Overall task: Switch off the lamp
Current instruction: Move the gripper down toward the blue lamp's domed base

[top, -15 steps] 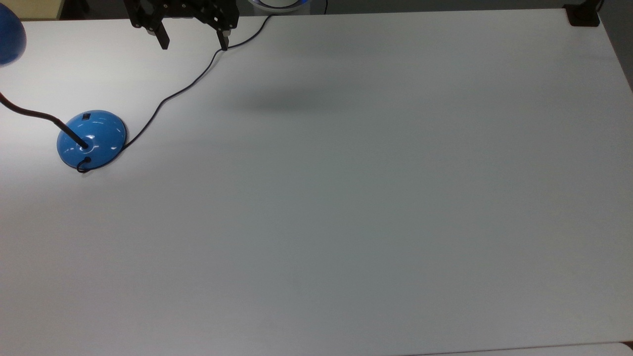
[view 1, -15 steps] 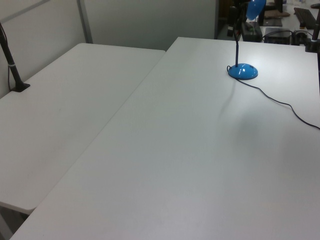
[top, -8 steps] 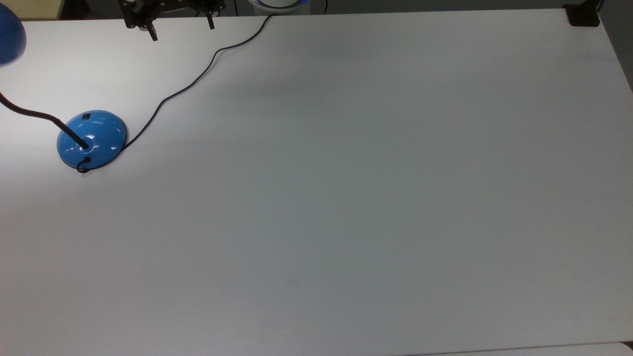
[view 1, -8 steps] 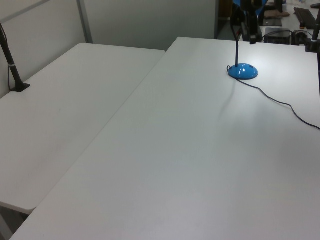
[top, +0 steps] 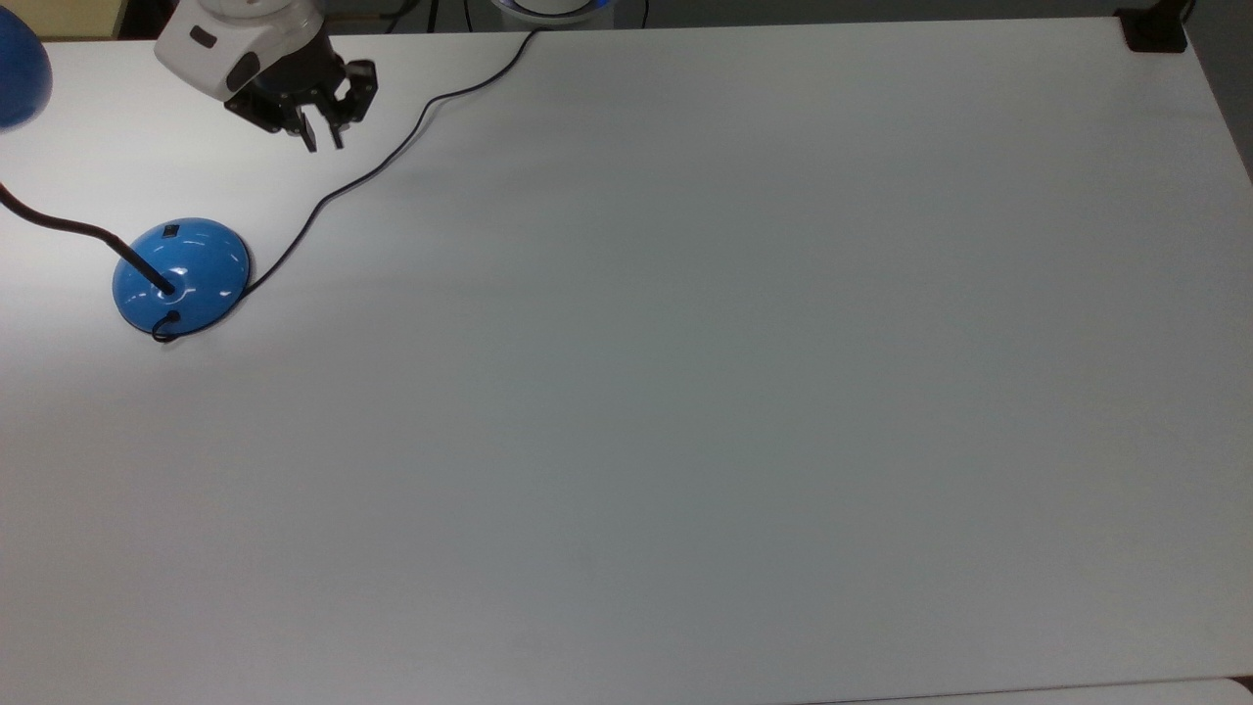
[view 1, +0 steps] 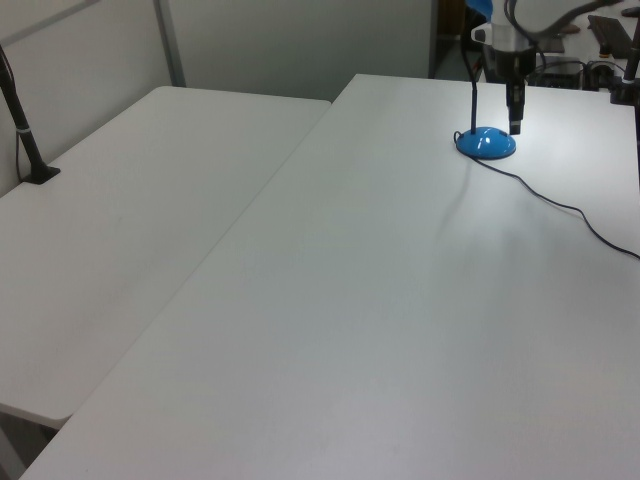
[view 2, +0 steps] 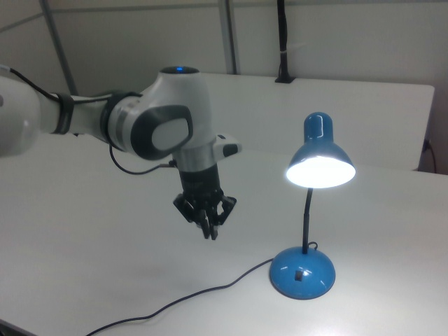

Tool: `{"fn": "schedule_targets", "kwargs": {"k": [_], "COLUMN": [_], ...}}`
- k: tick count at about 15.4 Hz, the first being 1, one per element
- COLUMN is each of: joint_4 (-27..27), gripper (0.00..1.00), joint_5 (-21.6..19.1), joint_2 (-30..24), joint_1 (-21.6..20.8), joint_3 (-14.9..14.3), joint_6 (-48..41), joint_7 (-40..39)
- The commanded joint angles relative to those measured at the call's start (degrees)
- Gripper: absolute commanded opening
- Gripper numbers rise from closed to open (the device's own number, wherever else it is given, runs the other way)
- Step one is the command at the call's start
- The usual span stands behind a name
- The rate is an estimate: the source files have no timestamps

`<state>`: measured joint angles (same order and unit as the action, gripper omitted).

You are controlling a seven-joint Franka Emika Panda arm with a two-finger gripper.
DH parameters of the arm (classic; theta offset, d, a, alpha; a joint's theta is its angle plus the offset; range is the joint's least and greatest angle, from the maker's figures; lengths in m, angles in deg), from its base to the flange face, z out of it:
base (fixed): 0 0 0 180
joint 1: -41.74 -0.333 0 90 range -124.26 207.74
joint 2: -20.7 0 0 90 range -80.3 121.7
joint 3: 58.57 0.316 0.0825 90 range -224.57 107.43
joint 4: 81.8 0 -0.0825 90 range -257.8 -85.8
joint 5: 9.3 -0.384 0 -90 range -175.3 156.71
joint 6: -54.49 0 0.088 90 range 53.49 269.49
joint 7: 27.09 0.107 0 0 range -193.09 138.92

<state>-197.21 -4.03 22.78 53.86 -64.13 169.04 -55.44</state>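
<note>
Surface: white table point(top: 685, 392), second table point(view 1: 120, 220) abutting at the left view's left | Lamp point(view 2: 303, 271): lit, near the top view's left edge, cord point(top: 362, 176) trailing away | Arm point(view 2: 140, 126): reaching over table, gripper point(view 2: 210, 227) pointing down, raised, apart from lamp base, fingers nearly closed, holding nothing.

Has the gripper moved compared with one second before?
Yes. In the top view the gripper has moved toward the top view's left and lower, closer to the lamp base.
</note>
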Motion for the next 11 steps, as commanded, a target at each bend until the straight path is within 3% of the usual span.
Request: {"fn": "schedule_targets", "kwargs": {"k": [1,5,11], "joint_4": [-10.42,-16.07,-16.16], "gripper": [0.00,0.00,0.00], "joint_5": [0.80,0.62,-0.26], "joint_2": [-2.08,-1.55,2.31], "joint_1": [2.55,6.42,11.61], "joint_3": [-1.38,-1.64,-1.64], "joint_6": [17.13,31.32,39.69], "joint_7": [-0.65,-0.83,-1.27]}}
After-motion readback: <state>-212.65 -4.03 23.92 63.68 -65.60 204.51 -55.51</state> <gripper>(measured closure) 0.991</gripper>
